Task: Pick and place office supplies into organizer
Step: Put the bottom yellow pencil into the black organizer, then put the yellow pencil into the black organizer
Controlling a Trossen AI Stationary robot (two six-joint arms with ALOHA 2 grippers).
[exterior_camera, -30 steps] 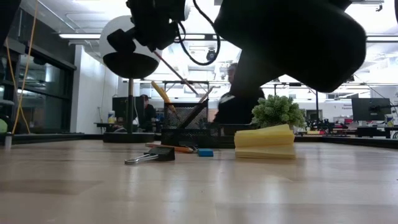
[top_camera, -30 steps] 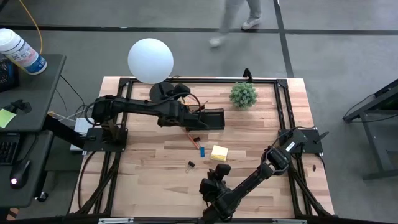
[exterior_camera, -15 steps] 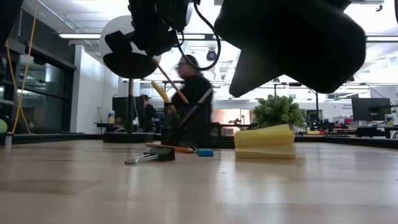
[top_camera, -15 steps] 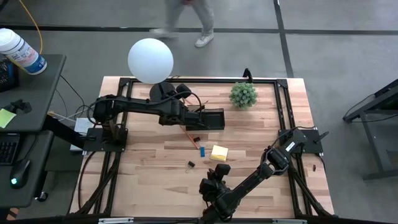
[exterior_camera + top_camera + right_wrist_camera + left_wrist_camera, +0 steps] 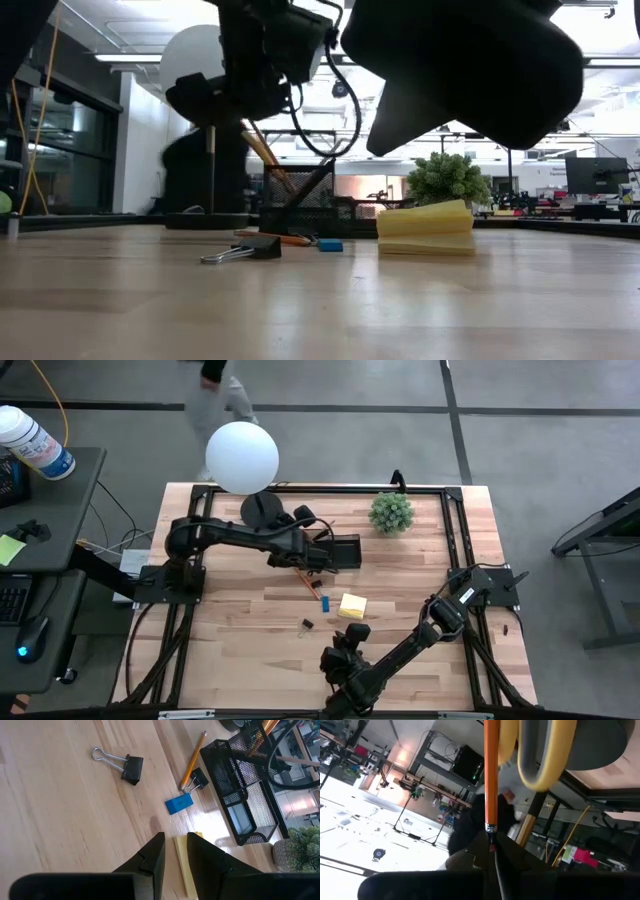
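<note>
Slippage is risked: an orange wooden pencil is pinched, seemingly by its eraser tip, in the closed left gripper over the black mesh organizer near the desk's far edge.

two dark, matte black jointed arms with looping black cables and blunt two-fingered tips

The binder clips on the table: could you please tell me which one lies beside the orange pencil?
The clip by the mesh organizer, at the pencil's end; the other clip lies alone on the table farther away.
</note>
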